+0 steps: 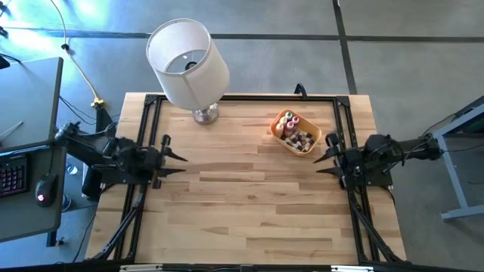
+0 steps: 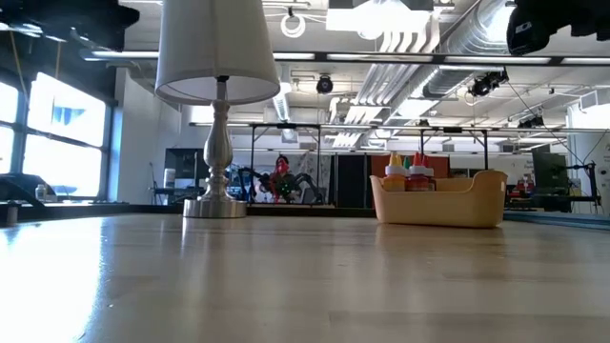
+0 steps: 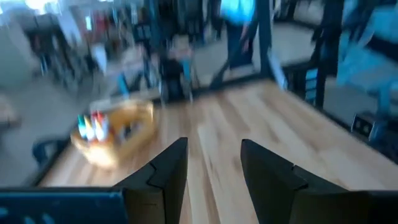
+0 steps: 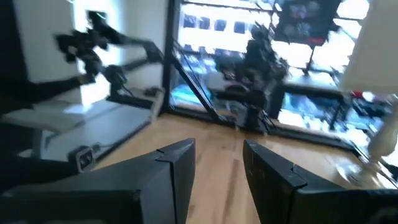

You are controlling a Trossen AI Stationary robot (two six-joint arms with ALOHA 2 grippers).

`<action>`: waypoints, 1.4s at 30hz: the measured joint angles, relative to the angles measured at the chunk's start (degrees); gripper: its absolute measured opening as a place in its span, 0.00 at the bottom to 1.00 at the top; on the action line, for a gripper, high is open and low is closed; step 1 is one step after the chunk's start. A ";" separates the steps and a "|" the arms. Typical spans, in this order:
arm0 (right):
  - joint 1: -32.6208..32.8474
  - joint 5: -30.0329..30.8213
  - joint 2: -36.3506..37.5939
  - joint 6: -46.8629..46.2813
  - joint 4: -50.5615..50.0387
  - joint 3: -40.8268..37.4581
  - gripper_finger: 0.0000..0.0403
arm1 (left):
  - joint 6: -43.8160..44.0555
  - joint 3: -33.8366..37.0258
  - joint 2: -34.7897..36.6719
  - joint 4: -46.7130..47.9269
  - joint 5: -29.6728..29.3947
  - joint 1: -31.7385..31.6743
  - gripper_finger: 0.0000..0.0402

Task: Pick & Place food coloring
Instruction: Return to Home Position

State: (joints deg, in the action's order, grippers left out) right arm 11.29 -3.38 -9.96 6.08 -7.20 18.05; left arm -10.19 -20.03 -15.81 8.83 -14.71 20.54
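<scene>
Food coloring bottles (image 1: 294,131): tiny droppers, all bunched inside the tan bin (image 1: 315,145) on the right-rear part of the table (image 1: 249,196). Mixed colours, with orange, yellow and green at the bin's rear end and darker ones toward the front. A few stand upright, yellow and red with pointed caps poking above the rim. The rest are hidden by the bin wall, so the count is unclear.

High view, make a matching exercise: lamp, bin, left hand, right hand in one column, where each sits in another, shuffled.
1 lamp
2 bin
3 left hand
4 right hand

A right edge of the table, open
B far side, right of centre, holding food coloring bottles
C far side, left of centre
D left edge, open

Pairs: 1-C, 2-B, 3-D, 4-A
</scene>
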 joint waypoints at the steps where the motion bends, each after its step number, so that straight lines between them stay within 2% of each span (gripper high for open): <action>1: 0.00 -1.24 0.06 0.39 2.40 -1.43 0.32 | -1.43 1.78 2.67 -1.48 1.65 -1.17 0.36; 5: 0.02 -5.66 -0.03 1.73 12.11 -7.87 0.32 | -5.86 6.21 11.59 -3.51 9.12 -5.82 0.36; 8: 0.02 -6.50 0.06 3.07 17.82 -11.44 0.32 | -6.58 7.91 15.88 -3.25 12.87 -9.06 0.36; 12: -0.02 -4.07 0.24 4.64 19.72 -14.42 0.32 | -6.07 9.89 15.08 -4.80 13.04 -12.50 0.36; 15: -0.02 -2.58 0.70 4.53 20.14 -15.10 0.32 | -5.50 13.56 15.02 -10.60 13.12 -14.68 0.36; 20: -0.02 -3.62 0.73 4.49 19.92 -15.27 0.32 | -4.01 19.05 15.25 -19.94 14.20 -17.55 0.36; 28: -0.02 -3.62 0.62 3.09 17.74 -15.27 0.32 | 4.25 18.89 14.83 -17.06 11.09 -19.42 0.36; 34: -0.02 -3.62 0.62 2.95 15.36 -15.24 0.32 | 4.47 18.95 14.79 -10.12 10.88 -19.42 0.36; 42: 0.02 -2.92 0.30 1.48 17.64 -17.45 0.32 | 4.51 19.04 14.83 -9.65 11.57 -19.42 0.36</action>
State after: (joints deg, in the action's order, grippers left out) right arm 11.31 -6.30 -9.66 7.57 10.44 0.60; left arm -5.67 -0.99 -0.97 -0.82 -3.14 1.13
